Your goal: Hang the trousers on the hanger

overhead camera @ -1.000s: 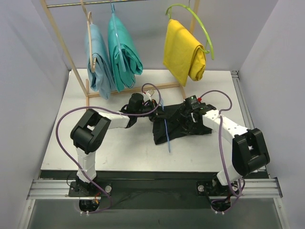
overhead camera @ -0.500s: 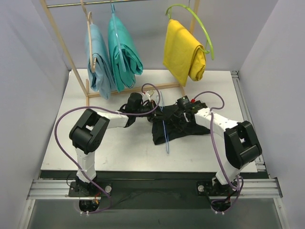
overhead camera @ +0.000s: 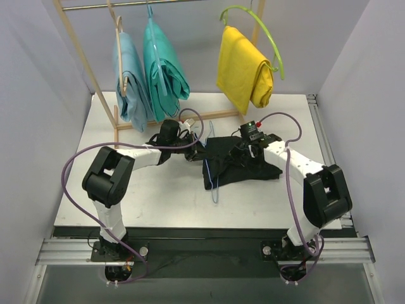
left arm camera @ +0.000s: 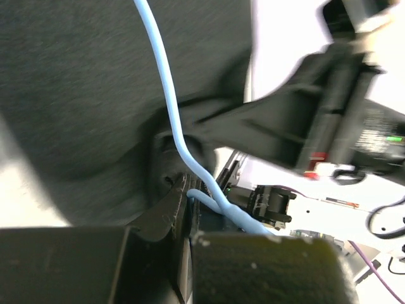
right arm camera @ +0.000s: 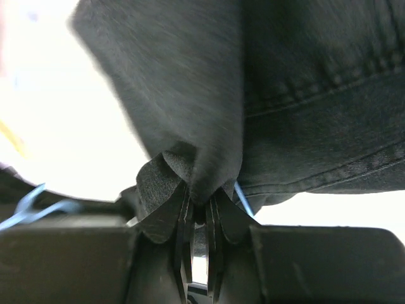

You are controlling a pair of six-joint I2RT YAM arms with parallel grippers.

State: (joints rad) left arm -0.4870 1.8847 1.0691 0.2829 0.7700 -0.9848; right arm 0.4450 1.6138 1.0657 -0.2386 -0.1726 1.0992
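While right hand (right arm camera: 199,206) pinches trousers (right arm camera: 183,95), left hand (left arm camera: 190,199) grips hanger (left arm camera: 161,82).

Four garments: pale-blue garment (overhead camera: 130,82), teal garment (overhead camera: 166,69) and yellow garment (overhead camera: 243,66) on one rack (overhead camera: 88,69) at 12 o'clock, plus black trousers (overhead camera: 239,161). Four hangers: wooden hanger (overhead camera: 118,38), teal hanger (overhead camera: 150,11), lime-green hanger (overhead camera: 266,31), light-blue wire hanger (overhead camera: 212,177). Two robot arms, left arm (overhead camera: 117,171) and right arm (overhead camera: 304,168).
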